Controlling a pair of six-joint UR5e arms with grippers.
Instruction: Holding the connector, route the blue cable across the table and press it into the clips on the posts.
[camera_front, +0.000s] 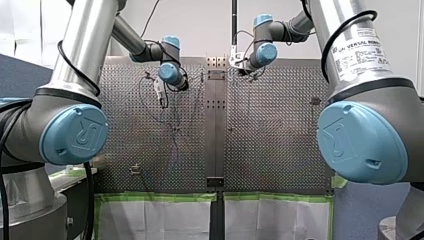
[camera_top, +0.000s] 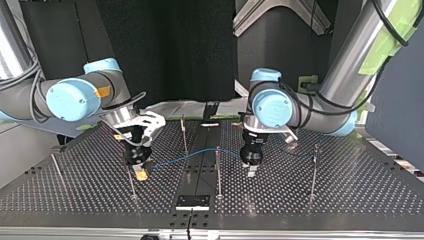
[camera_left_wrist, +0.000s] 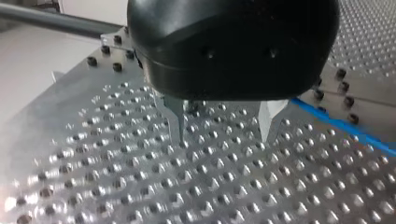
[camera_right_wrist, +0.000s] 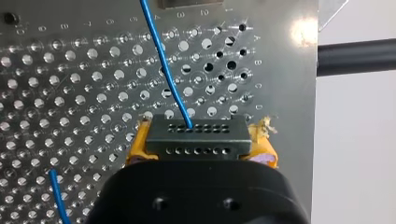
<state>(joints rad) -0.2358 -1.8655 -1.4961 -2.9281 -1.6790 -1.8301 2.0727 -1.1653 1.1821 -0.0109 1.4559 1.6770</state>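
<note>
My right gripper (camera_right_wrist: 201, 144) pinches the black connector (camera_right_wrist: 196, 135) between its yellow pads (camera_right_wrist: 135, 147), pressed against both of its ends. The blue cable (camera_right_wrist: 166, 70) leaves the connector's face and runs straight ahead of the gripper over the perforated table (camera_right_wrist: 70, 93). A second short stretch of the same cable shows beside the gripper's body.

In the top view this gripper (camera_top: 141, 173) sits left of centre, low over the plate. The cable (camera_top: 180, 158) rises from it toward the centre of the frame and passes the top of the middle post (camera_top: 218, 172). Whether it sits in that post's clip cannot be told. Other thin posts stand upright at the far left, near the right edge and behind centre.

My left gripper (camera_left_wrist: 224, 126) has its metal fingers (camera_left_wrist: 179, 119) spread apart with only bare plate between them, and the blue cable (camera_left_wrist: 345, 126) lies off to one side of it. In the top view it (camera_top: 251, 172) hangs just right of centre, close over the table.
</note>
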